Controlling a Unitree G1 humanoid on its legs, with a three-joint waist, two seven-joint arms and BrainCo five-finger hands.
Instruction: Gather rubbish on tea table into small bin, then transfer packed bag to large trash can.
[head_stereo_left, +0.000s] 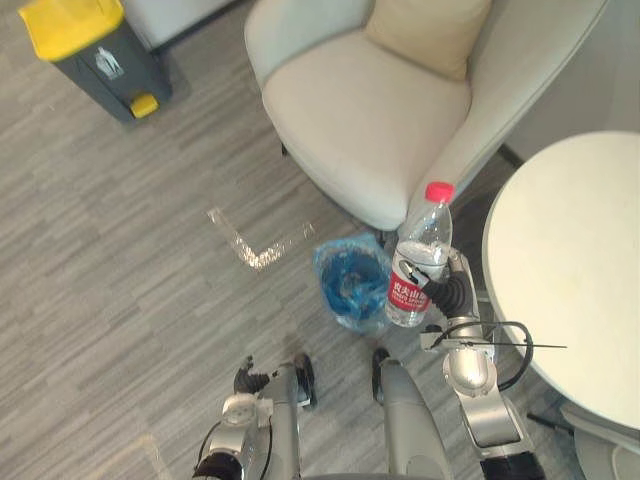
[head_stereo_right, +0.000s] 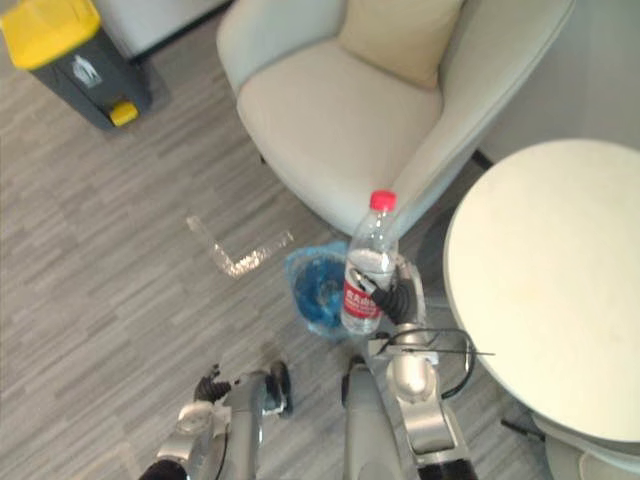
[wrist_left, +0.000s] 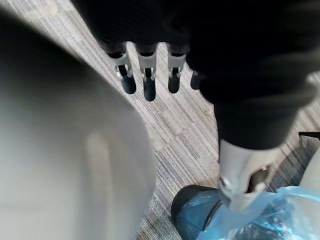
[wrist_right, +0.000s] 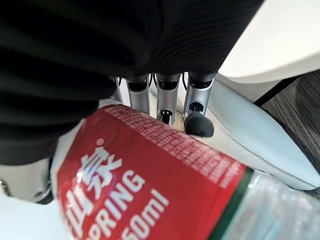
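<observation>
The water bottle, clear plastic with a red cap and a red label, stands upright in the right hand. It is held in the air off the tea table's surface, between that round white surface and the small bin, with its cap up against the front edge of the armchair. The right arm comes up from the lower right with the forearm raised, the hand at the bottle's label. In the right wrist view the fingers reach round the far side of the label and are closed on it, grasping the bottle.

The small bin sits on the floor just beside the bottle, lined with a crumpled blue bag that spills over its dark rim. What lies inside the bag cannot be made out.

The left hand hangs low at the lower left, near the floor and well apart from the bottle. In its wrist view its fingers are nearly straight and relaxed, holding nothing, with the blue bag close by.

A beige cushion leans on the armchair's back. An L-shaped tape mark lies on the grey floor to the left of the bin. The large trash can, grey with a yellow lid and pedal, stands far off at the upper left, lid closed.
</observation>
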